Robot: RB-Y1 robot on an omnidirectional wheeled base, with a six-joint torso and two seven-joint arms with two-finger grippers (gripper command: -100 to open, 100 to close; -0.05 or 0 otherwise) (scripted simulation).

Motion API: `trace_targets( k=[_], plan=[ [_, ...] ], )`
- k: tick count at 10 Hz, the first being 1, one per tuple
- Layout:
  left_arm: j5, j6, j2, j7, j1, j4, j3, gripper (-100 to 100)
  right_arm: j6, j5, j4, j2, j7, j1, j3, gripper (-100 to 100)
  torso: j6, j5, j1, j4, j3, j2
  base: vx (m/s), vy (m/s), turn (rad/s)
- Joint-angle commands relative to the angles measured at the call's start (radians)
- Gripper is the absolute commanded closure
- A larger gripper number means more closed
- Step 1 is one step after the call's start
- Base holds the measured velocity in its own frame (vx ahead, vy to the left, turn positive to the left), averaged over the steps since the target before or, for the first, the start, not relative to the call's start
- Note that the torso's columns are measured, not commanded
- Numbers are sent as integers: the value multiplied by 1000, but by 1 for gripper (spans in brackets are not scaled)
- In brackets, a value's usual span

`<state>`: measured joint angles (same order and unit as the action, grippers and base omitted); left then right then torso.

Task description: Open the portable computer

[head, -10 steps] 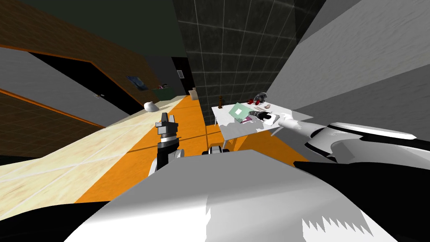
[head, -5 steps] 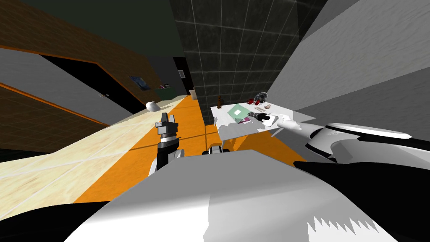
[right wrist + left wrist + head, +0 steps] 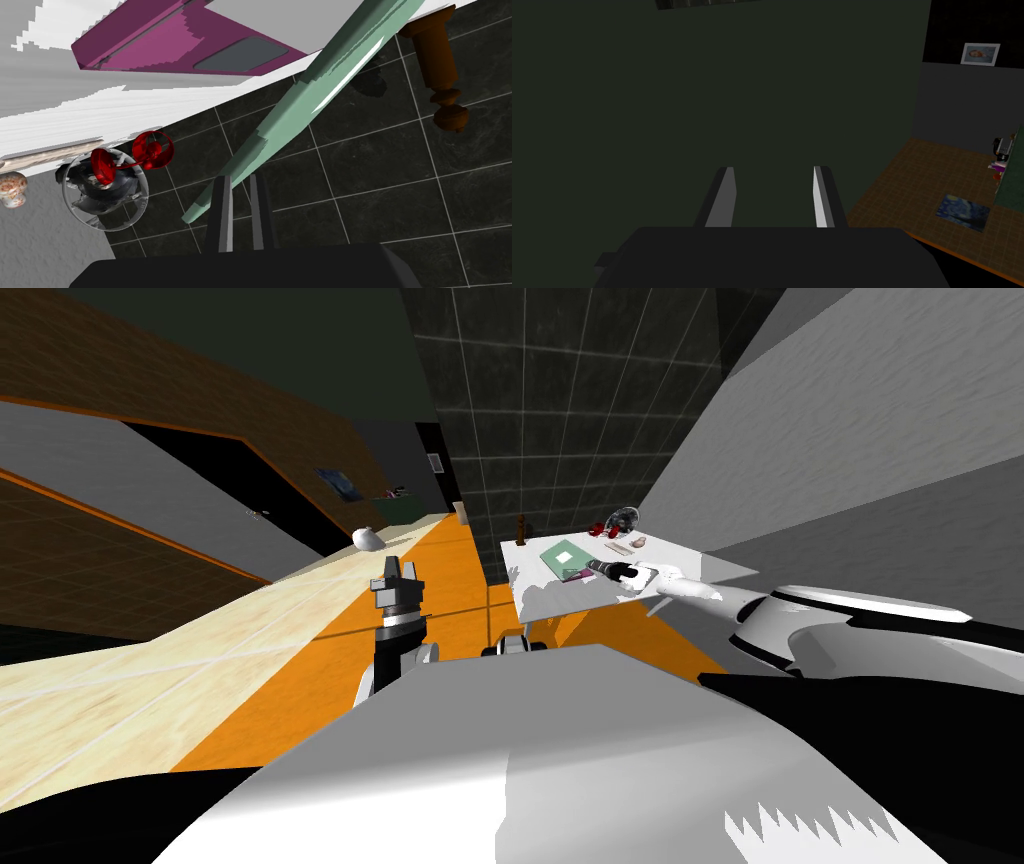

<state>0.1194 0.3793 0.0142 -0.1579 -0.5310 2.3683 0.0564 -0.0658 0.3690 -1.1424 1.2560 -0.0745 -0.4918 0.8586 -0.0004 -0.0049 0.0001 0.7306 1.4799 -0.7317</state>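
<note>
Got the laptop [image 3: 562, 555] on the white table [image 3: 685, 554], toward the edge along the dark tiled wall [image 3: 560, 438]. Green lid [image 3: 320, 95] tilted up off the magenta base [image 3: 150, 45], so partly open. Right gripper [image 3: 240, 178] out over the table, fingers clenched nearly together with nothing between them, tips just beside one corner of the lid. Can't tell if touching it. Also a brown turned wooden piece [image 3: 435, 60] by the table's far corner, plus a grey wheel-shaped thing [image 3: 100, 200] with a red bit [image 3: 152, 150] at the wall edge. Left gripper [image 3: 773, 172] well apart from the table, up over the orange floor [image 3: 300, 688], fingers released and spread.
</note>
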Motion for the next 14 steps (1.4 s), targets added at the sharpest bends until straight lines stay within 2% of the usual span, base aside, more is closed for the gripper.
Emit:
trace_targets(
  k=[1, 8, 9, 10, 14],
  plan=[
    [0, 0, 0, 0, 0, 0, 0, 0, -11, 34, -50, 59, 12, -23, 32, -100, 1, 3, 1, 4, -1, -2, 15, 8, -11],
    [0, 0, 0, 0, 0, 0, 0, 0, -37, 113, -167, 197, 40, -78, 108, -100, 0, 5, 0, 7, -4, -6, 5, 6, -10],
    [0, 0, 0, 0, 0, 0, 0, 0, -32, 107, -152, 183, 36, -78, 106, -100, 0, 5, 0, 7, -4, -6, 0, 0, 0],
    [0, 0, 0, 0, 0, 0, 0, 0, -32, 108, -154, 185, 37, -78, 107, 0, 0, 5, 0, 7, -4, -6, 0, 0, 0],
    [0, 0, 0, 0, 0, 0, 0, 0, -32, 108, -154, 185, 37, -78, 107, 0, 0, 5, 0, 7, -4, -6, 0, 0, 0]
  ],
)
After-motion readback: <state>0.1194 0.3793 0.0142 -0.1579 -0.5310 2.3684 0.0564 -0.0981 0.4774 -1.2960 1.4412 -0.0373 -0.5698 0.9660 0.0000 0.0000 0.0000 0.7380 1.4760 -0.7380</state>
